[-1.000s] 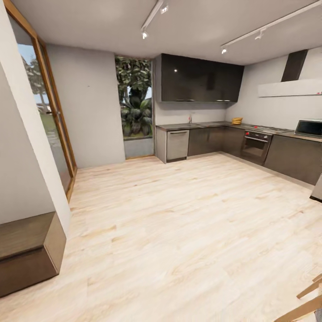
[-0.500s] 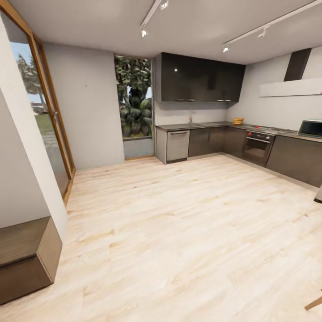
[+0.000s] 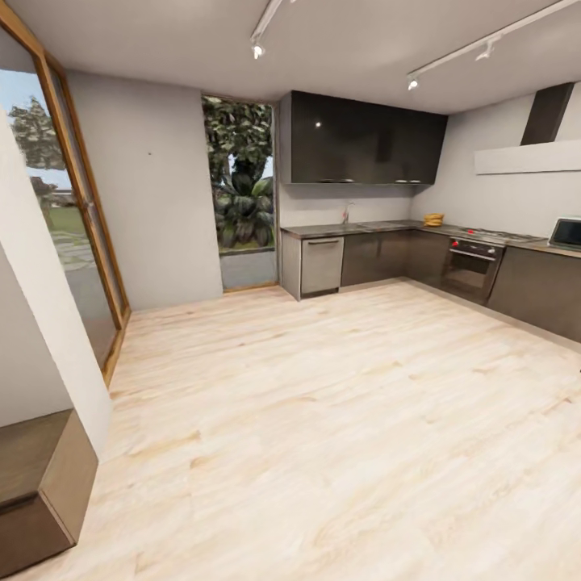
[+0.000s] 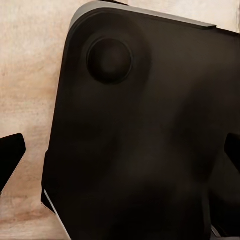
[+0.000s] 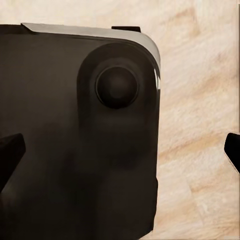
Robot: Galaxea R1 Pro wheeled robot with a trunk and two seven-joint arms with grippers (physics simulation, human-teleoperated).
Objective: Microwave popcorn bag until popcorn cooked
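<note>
Across the room, the grey countertop (image 3: 371,227) runs above dark cabinet fronts in the head view. A small tan-yellow thing with horizontal folds, the popcorn bag (image 3: 433,219), sits on it near the corner, too far off for detail. The pale microwave (image 3: 567,233) with its dark door stands at the picture's right edge, partly cut off. In the left wrist view my left gripper (image 4: 120,155) is open, its dark fingertips (image 4: 10,157) far apart over my own black base and the wooden floor. My right gripper (image 5: 120,152) is open the same way.
Pale wooden floor (image 3: 323,420) stretches between me and the kitchen. A white wall corner (image 3: 40,323) and a low wooden bench (image 3: 40,484) stand close at the left. A built-in oven (image 3: 472,266) under a gas hob (image 3: 494,236) sits between bag and microwave.
The camera has moved: the whole picture has shifted, the microwave now sits at the right edge and the wooden pieces at the lower right have left the picture.
</note>
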